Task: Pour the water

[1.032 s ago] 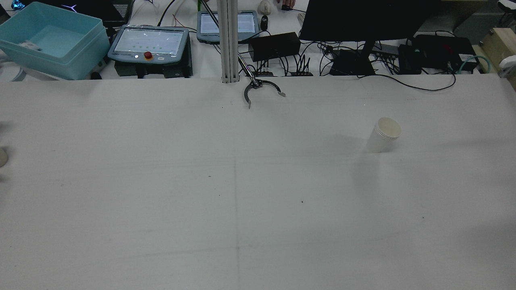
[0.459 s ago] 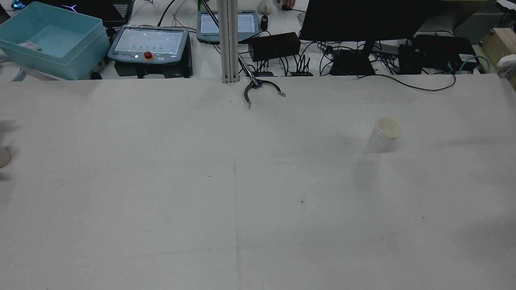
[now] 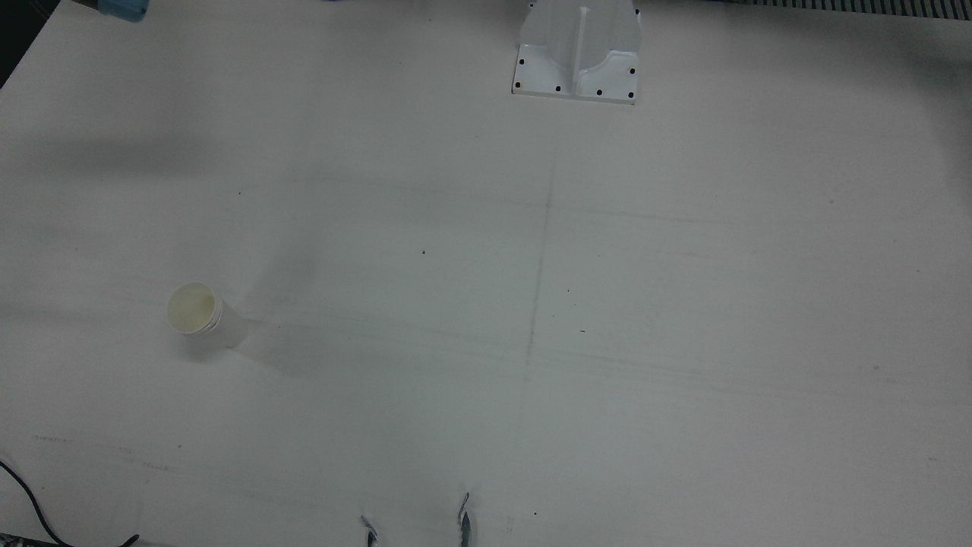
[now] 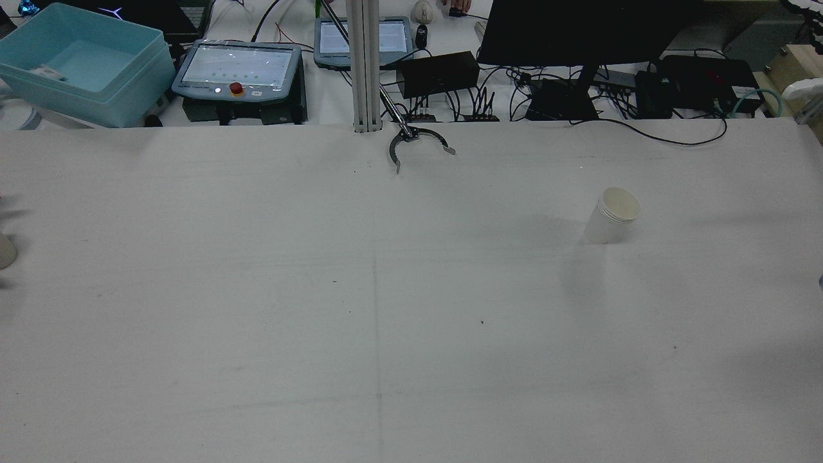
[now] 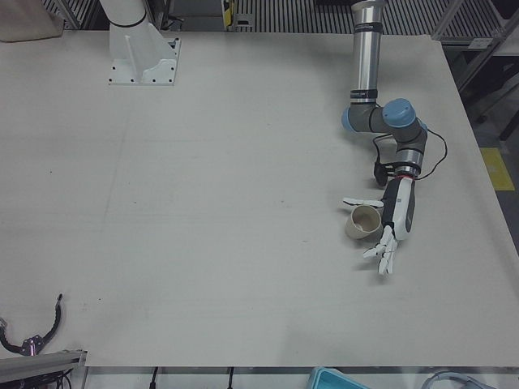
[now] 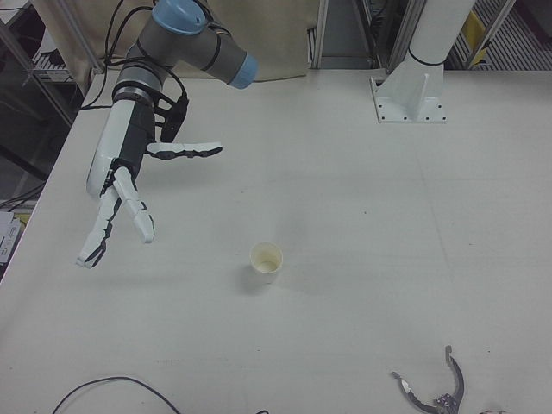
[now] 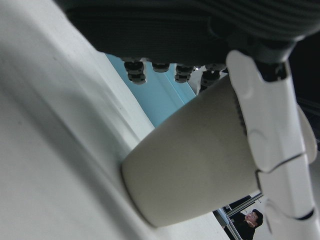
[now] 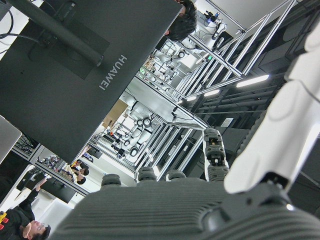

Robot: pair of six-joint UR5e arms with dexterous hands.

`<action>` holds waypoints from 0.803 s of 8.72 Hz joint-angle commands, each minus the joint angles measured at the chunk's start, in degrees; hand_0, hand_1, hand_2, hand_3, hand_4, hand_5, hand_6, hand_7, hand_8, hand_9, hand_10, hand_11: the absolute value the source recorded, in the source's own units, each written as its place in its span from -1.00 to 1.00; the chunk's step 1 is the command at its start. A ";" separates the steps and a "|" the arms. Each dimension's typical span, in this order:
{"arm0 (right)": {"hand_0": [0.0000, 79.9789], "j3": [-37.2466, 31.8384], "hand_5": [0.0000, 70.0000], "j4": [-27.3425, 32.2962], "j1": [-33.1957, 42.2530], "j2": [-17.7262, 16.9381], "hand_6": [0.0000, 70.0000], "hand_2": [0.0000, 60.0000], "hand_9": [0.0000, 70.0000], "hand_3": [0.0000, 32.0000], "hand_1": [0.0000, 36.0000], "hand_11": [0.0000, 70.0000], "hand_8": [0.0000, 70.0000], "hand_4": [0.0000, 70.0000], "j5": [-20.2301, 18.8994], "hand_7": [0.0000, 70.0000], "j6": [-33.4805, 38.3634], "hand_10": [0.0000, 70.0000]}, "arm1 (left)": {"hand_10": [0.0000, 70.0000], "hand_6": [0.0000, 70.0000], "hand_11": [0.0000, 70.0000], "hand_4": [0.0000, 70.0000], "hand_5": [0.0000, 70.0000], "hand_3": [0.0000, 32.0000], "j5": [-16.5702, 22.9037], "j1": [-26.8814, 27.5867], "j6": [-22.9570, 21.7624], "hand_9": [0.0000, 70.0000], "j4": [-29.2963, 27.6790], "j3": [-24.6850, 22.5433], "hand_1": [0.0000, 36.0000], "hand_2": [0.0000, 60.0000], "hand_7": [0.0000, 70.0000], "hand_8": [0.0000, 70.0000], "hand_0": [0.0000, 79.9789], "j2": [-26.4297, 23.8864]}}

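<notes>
There are two paper cups. The first cup (image 5: 364, 222) stands upright at the right side of the left-front view, on the white surface (image 5: 227, 211), with its mouth open to above. The left hand (image 5: 388, 235) is just beside it, on the cup's right in that frame. Its fingers (image 5: 384, 258) are spread and point toward the lower edge, and one finger (image 5: 357, 202) reaches across behind the cup. In the left hand view the cup (image 7: 195, 160) fills the middle of the frame and one white finger (image 7: 270, 135) lies along its wall near the rim, but I cannot tell if the hand really holds it; in the left-front view the hand looks open around the cup.

The second cup (image 6: 266, 261) stands upright in the lower middle of the right-front view, alone. The same cup (image 3: 199, 313) is at the left in the front view and at the right of centre in the rear view (image 4: 612, 216).

The right hand (image 6: 121, 185) hangs at the upper left of the right-front view, well apart from this cup, above the surface. It holds nothing and its fingers (image 6: 112, 220) are spread wide.

A metal claw tool (image 4: 416, 143) lies at the upper middle of the rear view, near a post (image 4: 363, 64). A blue bin (image 4: 77, 64) is in the upper left corner, and a dark monitor (image 4: 578, 29) is at the upper right.
</notes>
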 commanded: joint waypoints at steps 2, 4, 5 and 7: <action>0.18 -0.35 -0.90 0.06 0.18 0.07 -1.00 -1.00 -0.91 -0.30 -0.77 -1.00 -0.94 -0.80 0.00 -1.00 0.22 -1.00 | -0.90 -1.00 -0.81 -0.12 -0.08 -1.00 0.38 0.28 -3.24 -1.00 0.92 -0.74 -0.24 -1.00 -0.79 -1.00 0.34 0.17; 0.18 -0.17 -0.89 0.06 0.09 0.16 -1.00 -1.00 -0.91 -0.30 -0.75 -1.00 -0.94 -0.80 0.00 -1.00 0.31 -1.00 | -0.91 -1.00 -0.84 0.38 0.00 -1.00 1.07 0.37 -7.29 -0.97 2.24 -0.74 -0.32 -1.00 -0.66 -1.00 0.33 0.17; 0.18 -0.17 -0.89 0.06 0.18 0.16 -1.00 -1.00 -0.91 -0.27 -0.74 -1.00 -0.94 -0.80 -0.09 -1.00 0.40 -1.00 | -0.90 -1.00 -0.81 0.35 0.30 -1.00 1.08 0.28 -7.91 -0.96 2.42 -0.74 -0.24 -0.98 -0.59 -1.00 0.36 0.17; 0.19 0.26 -0.88 -0.02 0.27 0.07 -1.00 -1.00 -0.91 -0.26 -0.73 -1.00 -0.94 -0.81 -0.09 -1.00 0.75 -1.00 | -0.86 -1.00 -0.75 0.05 1.00 -1.00 0.99 0.20 -10.11 -0.94 3.38 -0.92 -0.05 -0.90 -0.50 -1.00 0.43 0.26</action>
